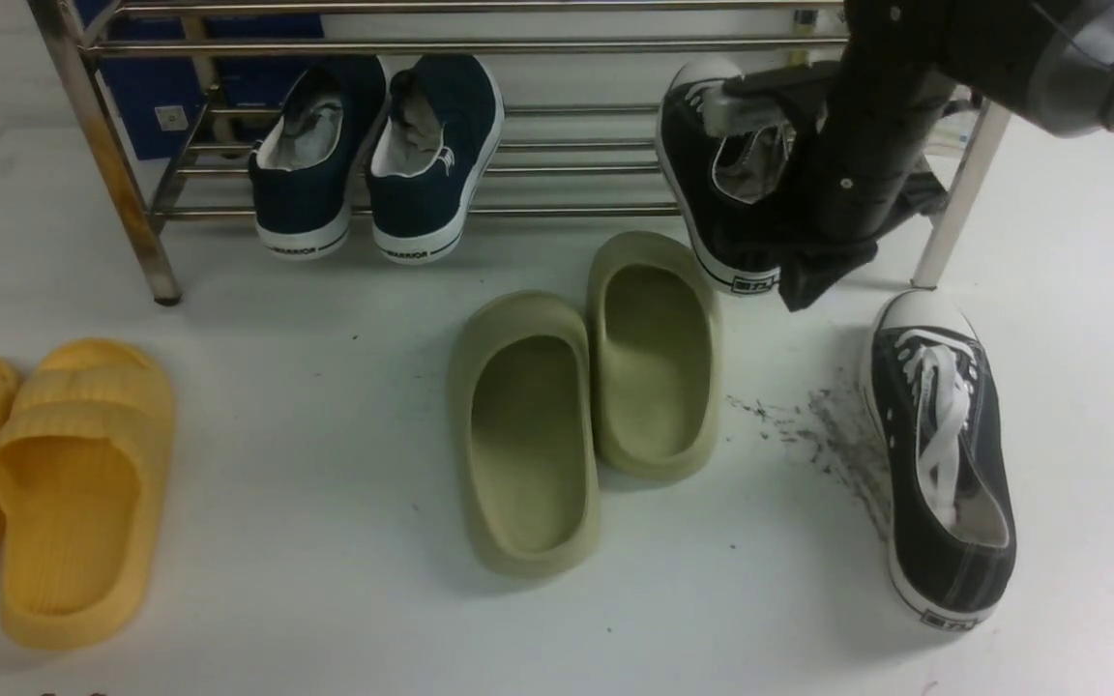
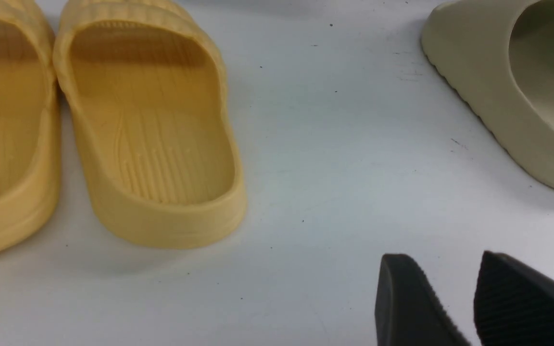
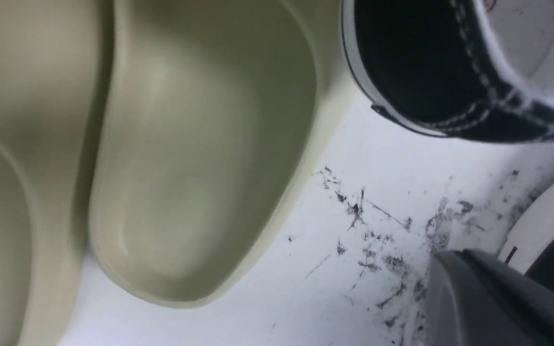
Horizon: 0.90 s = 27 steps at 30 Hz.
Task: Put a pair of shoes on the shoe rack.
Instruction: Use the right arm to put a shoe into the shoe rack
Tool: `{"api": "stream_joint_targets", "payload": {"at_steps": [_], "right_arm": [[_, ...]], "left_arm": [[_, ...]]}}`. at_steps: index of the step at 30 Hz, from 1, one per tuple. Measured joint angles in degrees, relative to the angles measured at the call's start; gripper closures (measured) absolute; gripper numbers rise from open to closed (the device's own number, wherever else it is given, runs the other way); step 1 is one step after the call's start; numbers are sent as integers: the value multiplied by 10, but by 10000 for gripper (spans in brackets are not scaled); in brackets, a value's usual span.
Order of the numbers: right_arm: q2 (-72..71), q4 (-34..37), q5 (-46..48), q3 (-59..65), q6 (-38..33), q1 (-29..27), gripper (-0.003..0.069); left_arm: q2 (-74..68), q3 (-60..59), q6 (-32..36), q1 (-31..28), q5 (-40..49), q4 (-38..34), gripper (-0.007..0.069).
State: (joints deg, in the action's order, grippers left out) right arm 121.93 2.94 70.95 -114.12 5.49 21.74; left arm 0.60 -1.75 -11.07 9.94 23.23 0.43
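My left gripper (image 2: pixel 443 269): spread, empty.
My right gripper (image 3: pixel 459 274): pressed together, empty.
One black canvas sneaker (image 1: pixel 685 174): leaning on shiny steel-tube rack (image 1: pixel 567 209).
Other black canvas sneaker (image 1: pixel 939 454): before rack.

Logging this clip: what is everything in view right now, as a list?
shoe rack: 1, shiny steel, at the back
navy slip-ons: 2, navy with white soles, on the rack, left part
sneaker on rack: 1, black and white, rack's right end, partly behind the right arm
sneaker on floor: 1, black with white laces, floor, far right
olive slippers: 2, olive green, floor, middle
yellow slippers: 2, yellow, floor, far left
scuff marks: a patch, dark, beside the floor sneaker
right arm: 1, black, over the rack's right end
right hand: shut, empty
left hand: open, empty, above bare floor
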Motion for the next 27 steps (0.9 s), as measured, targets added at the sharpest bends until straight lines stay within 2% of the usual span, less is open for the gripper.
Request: {"api": "stream_joint_targets", "payload": {"at_steps": [6,27], "right_arm": [[21,-3,-79,3,21,0,662],[21,-29,-204,3,33,0,659]], "left_arm": [[0,0,0,0,0,0,386],[0,0,0,0,0,0,386]]}}
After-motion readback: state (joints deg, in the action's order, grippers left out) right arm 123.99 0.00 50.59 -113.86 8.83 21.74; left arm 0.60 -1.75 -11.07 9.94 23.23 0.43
